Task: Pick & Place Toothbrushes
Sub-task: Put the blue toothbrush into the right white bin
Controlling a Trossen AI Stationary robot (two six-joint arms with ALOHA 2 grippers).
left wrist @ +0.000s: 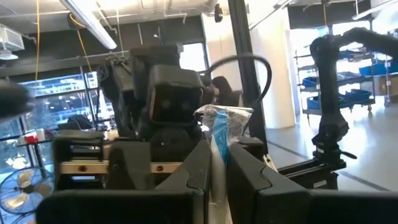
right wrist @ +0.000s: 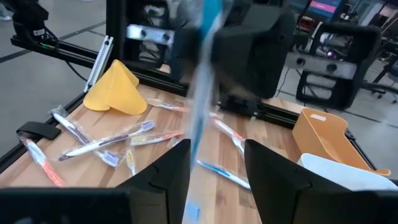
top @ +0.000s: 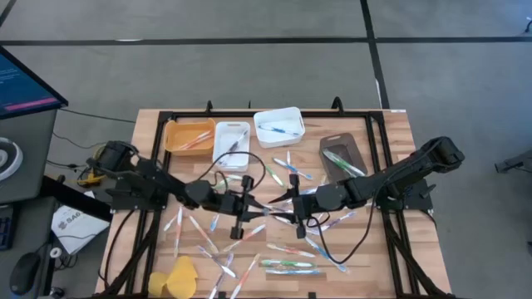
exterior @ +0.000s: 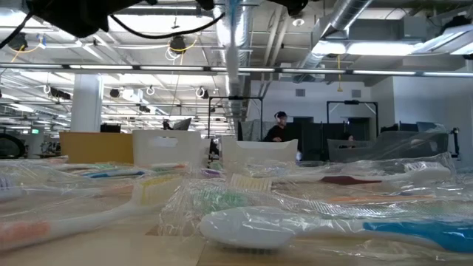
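Wrapped toothbrushes [exterior: 295, 225] lie scattered across the worktop [top: 399, 133], while both arms meet above its middle. The left end effector [left wrist: 214, 180] is clamped on one blue toothbrush [left wrist: 219, 134], standing upright. That same brush runs between the right end effector's [right wrist: 214, 165] half-parted fingers, so releasing before they close could drop it.

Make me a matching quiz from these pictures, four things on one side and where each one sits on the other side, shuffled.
Things:
1. orange rectangular plastic bin
2. dark brown rectangular tray
3. yellow cloth-like lump
4. blue plastic toothbrush in clear wrap

Places:
A. between the shut jaws of the left gripper
B. rightmost container in the high view
C. corner of the wooden table at the high view's lower left
D. leftmost container in the high view

Pairs: 1-D, 2-B, 3-C, 4-A.
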